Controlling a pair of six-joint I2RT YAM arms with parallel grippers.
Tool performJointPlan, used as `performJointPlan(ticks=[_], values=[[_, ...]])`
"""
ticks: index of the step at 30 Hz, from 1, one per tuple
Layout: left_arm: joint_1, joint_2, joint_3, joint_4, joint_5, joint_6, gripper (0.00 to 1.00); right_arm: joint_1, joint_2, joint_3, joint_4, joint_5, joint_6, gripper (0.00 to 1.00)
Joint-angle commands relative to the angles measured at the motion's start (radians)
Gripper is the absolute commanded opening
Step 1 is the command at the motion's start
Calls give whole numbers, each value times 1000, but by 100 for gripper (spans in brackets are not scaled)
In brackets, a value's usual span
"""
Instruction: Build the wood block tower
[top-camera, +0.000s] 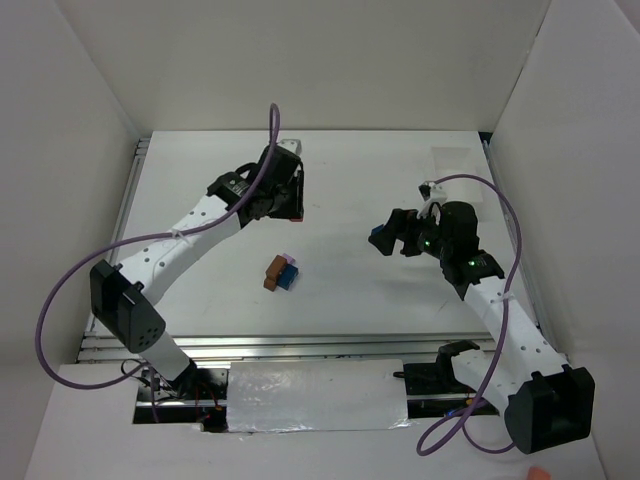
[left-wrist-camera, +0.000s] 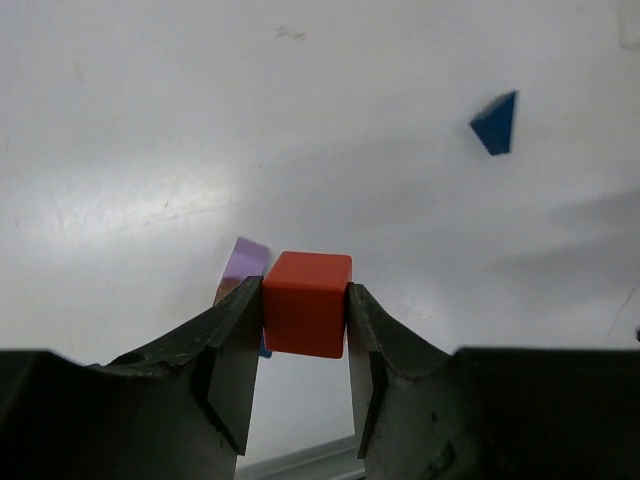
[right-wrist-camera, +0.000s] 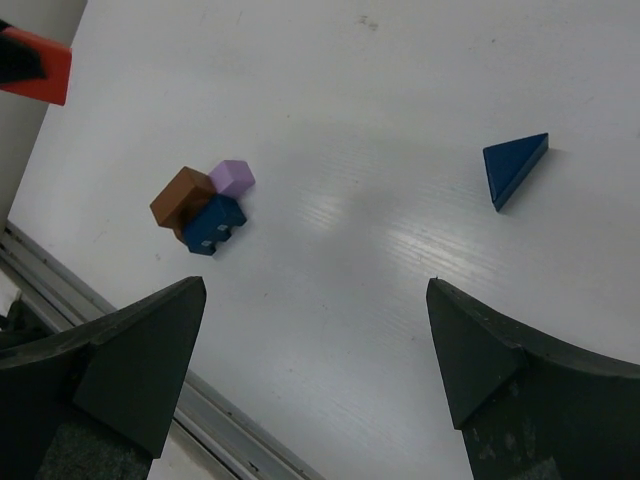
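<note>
My left gripper (left-wrist-camera: 303, 296) is shut on a red cube (left-wrist-camera: 307, 303) and holds it above the table, behind the block cluster; in the top view the gripper (top-camera: 289, 204) shows a sliver of red (top-camera: 296, 215). The cluster (top-camera: 281, 272) sits mid-table: a brown block (right-wrist-camera: 181, 195), a pale purple block (right-wrist-camera: 232, 177) and a blue notched block (right-wrist-camera: 213, 224), touching one another. A blue triangle block (right-wrist-camera: 515, 165) lies alone to the right. My right gripper (right-wrist-camera: 315, 285) is open and empty, above the table by the triangle (top-camera: 378, 239).
A metal rail (top-camera: 300, 345) runs along the table's front edge and also shows in the right wrist view (right-wrist-camera: 120, 320). White walls close in the left, back and right sides. A clear plastic tray (top-camera: 452, 160) lies faintly at the back right.
</note>
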Motion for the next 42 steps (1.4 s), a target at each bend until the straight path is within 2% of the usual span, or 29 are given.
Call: performJointPlan(ticks=[1,3,6,11,15,25,29,32,33,35,37,38,39,40,41,42], values=[[4,35,12,-194,-181,-316,0,2,-3,37,-16,55,14,100],[4,38,3,-224,-191,-342,0,2,-3,38,-21,61,21,100],[6,47,16,-313,-277,-445,0,0,-6,34,-25,78,22,100],[6,45,-1,-364,-332,-630,0,-1,0,30,-25,84,25,100],[29,71,13,-382,-278,-764,0,-1,8,29,-21,80,30,100],[44,249,173,-574,-279,-861,0,-3,-1,33,-33,70,28,100],[31,268,185,-577,-294,-862,0,-3,9,37,-32,54,24,100],[23,263,167,-537,-300,-803,0,-3,13,38,-27,46,17,100],[20,248,158,-507,-302,-701,0,-3,13,38,-28,43,11,100],[-3,217,92,-392,-355,-628,0,-3,9,32,-21,37,5,100],[-44,126,2,-165,-421,-418,0,-1,6,33,-19,21,-10,100],[-57,87,-122,-54,-409,-197,0,-3,8,36,-22,14,-19,100],[-69,-9,-198,60,-399,-101,0,0,8,40,-28,3,-27,100],[-81,-72,-279,301,-386,-10,0,2,3,38,-30,-6,-39,100],[-77,-129,-438,435,-233,211,0,6,2,38,-28,-23,-42,100],[-69,-237,-502,540,-128,298,0,8,-4,33,-24,-20,-45,100]])
